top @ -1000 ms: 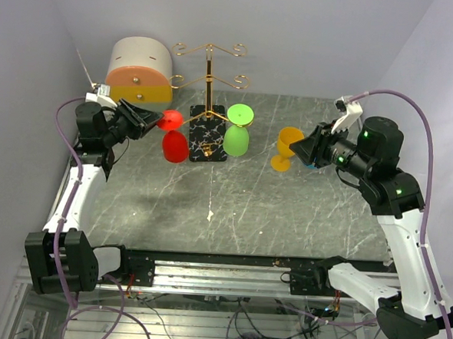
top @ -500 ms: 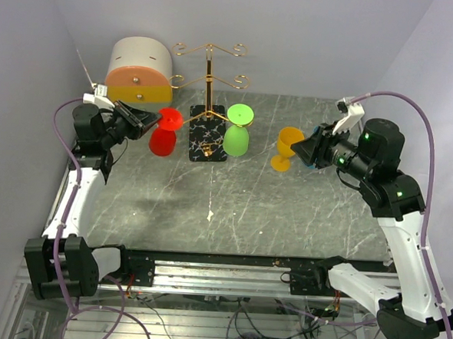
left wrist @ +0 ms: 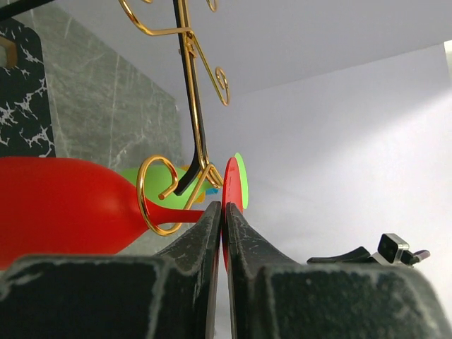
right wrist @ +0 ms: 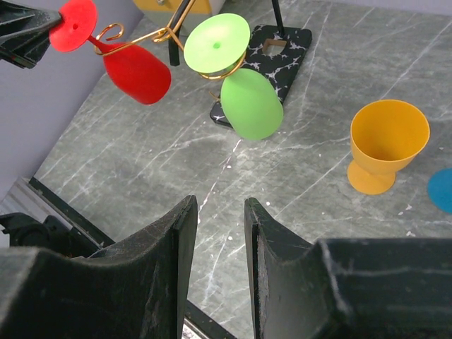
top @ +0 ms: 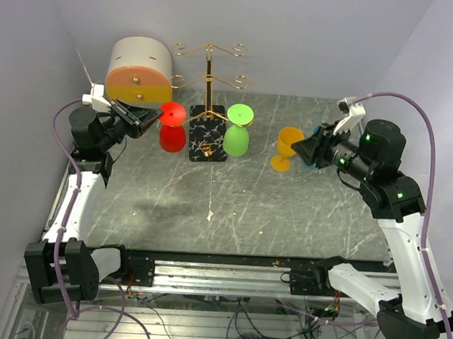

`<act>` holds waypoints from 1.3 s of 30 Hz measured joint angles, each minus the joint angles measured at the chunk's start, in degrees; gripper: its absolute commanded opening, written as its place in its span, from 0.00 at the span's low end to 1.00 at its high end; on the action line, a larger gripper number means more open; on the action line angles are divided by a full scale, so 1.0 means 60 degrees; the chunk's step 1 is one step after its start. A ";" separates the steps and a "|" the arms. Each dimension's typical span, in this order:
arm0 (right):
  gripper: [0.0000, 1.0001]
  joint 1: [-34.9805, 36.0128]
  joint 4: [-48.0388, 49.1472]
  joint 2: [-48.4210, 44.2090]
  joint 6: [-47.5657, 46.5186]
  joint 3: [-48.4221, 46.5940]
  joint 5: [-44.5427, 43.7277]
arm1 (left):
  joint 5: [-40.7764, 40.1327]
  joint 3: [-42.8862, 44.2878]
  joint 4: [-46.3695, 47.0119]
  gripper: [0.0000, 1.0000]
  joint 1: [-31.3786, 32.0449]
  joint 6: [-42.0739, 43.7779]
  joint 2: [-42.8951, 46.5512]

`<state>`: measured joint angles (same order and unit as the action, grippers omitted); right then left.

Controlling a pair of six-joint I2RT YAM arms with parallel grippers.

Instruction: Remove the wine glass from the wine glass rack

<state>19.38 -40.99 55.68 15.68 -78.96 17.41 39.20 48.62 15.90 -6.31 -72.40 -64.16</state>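
Note:
The wine glass rack (top: 209,84) is a gold pole with curled arms on a black marble base (top: 207,145). A red wine glass (top: 172,135) hangs bowl-down at its left, its stem inside a gold curled arm (left wrist: 159,198). My left gripper (top: 154,117) is shut on the edge of the red glass's flat foot (left wrist: 232,180). A green wine glass (top: 237,139) hangs on the right side of the rack. My right gripper (top: 298,148) is open and empty, beside an orange glass (top: 287,149) that stands upright on the table.
A round white-and-orange drawer box (top: 140,72) stands at the back left, behind my left gripper. A blue wine glass stands on the marble table near the orange glass (right wrist: 387,141). Purple walls close in the left, back and right.
My left gripper has risen a little with the red glass's foot in it. The red bowl swung left, then back toward the rack and higher. The right arm barely moved.

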 measured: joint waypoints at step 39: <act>0.33 0.0000 0.0149 -0.0022 0.0098 0.0062 0.0182 | -0.1996 0.2310 -0.0175 0.17 0.1067 0.0776 -0.2237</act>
<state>19.38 -40.10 55.55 16.27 -78.59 18.50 27.22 62.48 14.85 0.10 -67.75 -77.58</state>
